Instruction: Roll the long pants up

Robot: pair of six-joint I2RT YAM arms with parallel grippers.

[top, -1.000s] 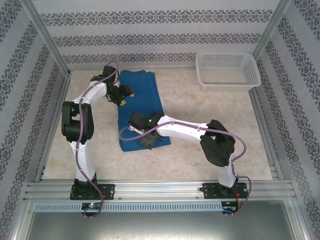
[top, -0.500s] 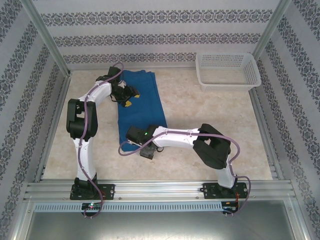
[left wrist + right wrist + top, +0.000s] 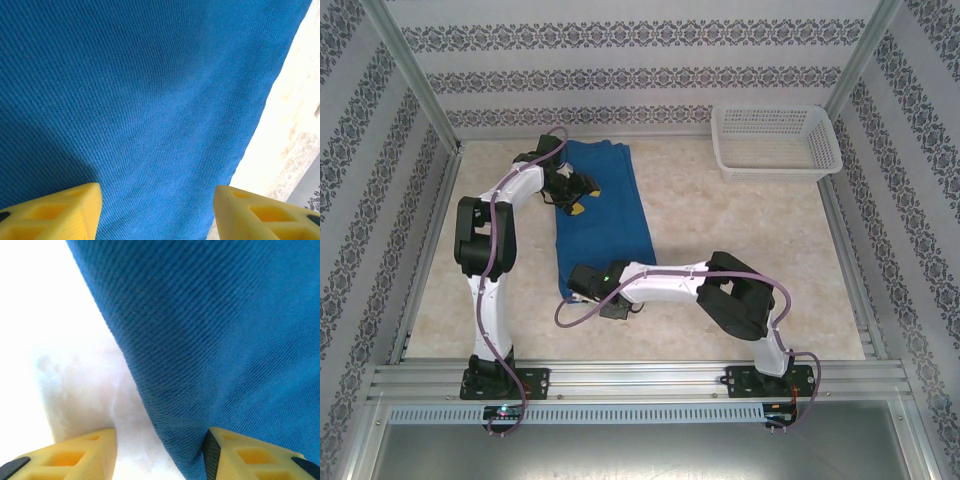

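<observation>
Right tool [image 3: 612,306] shifted nearer, now at near hem of long pants [image 3: 608,215], jaws apart astride fabric edge. Left tool [image 3: 575,193] spread wide over far end. Fabric flat on table [image 3: 740,250].

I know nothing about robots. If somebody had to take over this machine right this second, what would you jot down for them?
Left gripper: open, over the far part of the pants, gripping nothing.
Right gripper: open at the near end of the pants, one finger over bare table, the other over the cloth's edge.
Pants: lying flat in a long strip, left of centre.
Basket: in the far right corner, apart from the pants.
Done: nothing rolled yet.
Left: probably grip the near end and roll it toward the far end.
</observation>
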